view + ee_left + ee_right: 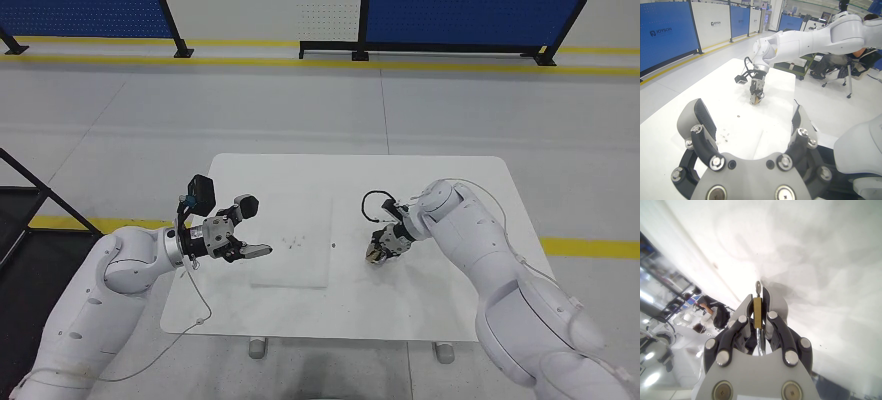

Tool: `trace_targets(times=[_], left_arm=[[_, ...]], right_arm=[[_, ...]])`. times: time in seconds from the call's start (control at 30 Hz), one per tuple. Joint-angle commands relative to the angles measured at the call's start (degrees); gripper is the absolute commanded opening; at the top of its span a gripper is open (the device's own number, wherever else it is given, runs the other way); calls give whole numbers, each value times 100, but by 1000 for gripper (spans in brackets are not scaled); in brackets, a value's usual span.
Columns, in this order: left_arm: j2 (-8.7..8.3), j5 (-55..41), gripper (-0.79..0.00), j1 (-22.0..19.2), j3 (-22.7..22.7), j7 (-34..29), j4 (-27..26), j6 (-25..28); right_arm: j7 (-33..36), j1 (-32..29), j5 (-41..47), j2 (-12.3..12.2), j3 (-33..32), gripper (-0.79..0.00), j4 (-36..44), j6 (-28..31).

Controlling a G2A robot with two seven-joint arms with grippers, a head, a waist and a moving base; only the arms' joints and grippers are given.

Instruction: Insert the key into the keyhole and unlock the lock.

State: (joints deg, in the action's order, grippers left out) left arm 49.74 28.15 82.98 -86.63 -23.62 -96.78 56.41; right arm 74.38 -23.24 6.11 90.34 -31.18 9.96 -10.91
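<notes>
While my right gripper [758,294] pinches the brass lock [757,313] by its flat sides, the key [758,288] stands out of the lock's end, pointing at the white surface [300,180]. I see them right of centre, well inside every edge. My left gripper [252,230] hangs spread over the left half, well apart, with a broad stretch of surface between them.
</notes>
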Motion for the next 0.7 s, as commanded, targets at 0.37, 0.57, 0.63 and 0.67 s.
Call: trace_targets(times=[0.37,0.57,0.63,0.67], left_arm=[[0,0,0,0,0,0,0,0],[0,0,0,0,0,0,0,0],[0,0,0,0,0,0,0,0],[0,0,0,0,0,0,0,0]], right_arm=[[3,-12,-56,14,-108,-157,-5,7],[-80,9,-68,9,-173,0,5,111],[-138,25,-69,4,-198,0,13,176],[-167,36,-79,1,-207,0,20,207]])
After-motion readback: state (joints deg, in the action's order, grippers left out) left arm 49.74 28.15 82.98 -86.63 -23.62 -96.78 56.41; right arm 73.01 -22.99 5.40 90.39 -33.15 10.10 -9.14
